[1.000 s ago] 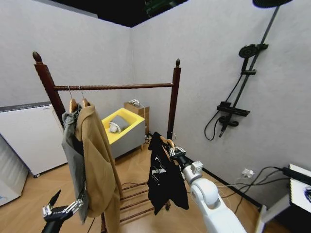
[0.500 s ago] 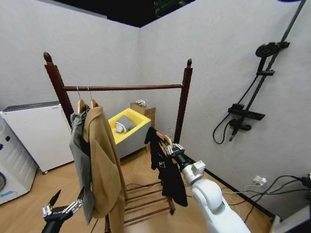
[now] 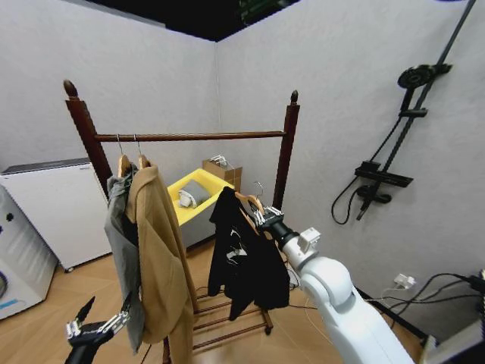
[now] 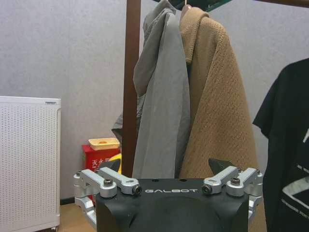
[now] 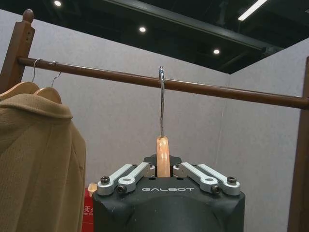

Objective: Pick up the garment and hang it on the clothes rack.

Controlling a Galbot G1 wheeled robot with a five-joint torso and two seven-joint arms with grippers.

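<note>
rail (image 3: 189, 137) bare on right; tan coat (image 3: 159, 258), grey jacket (image 3: 119, 250) crowd left

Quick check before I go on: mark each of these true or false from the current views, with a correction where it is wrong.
1. The right gripper is shut on the garment's wooden hanger. True.
2. The hanger's hook is already over the clothes rack rail. False: in the head view the hook sits below the rail, not on it.
3. The tan coat and grey jacket hang at the rail's left end. True.
4. The left gripper holds the tan coat. False: it is open, low beside the coat.
</note>
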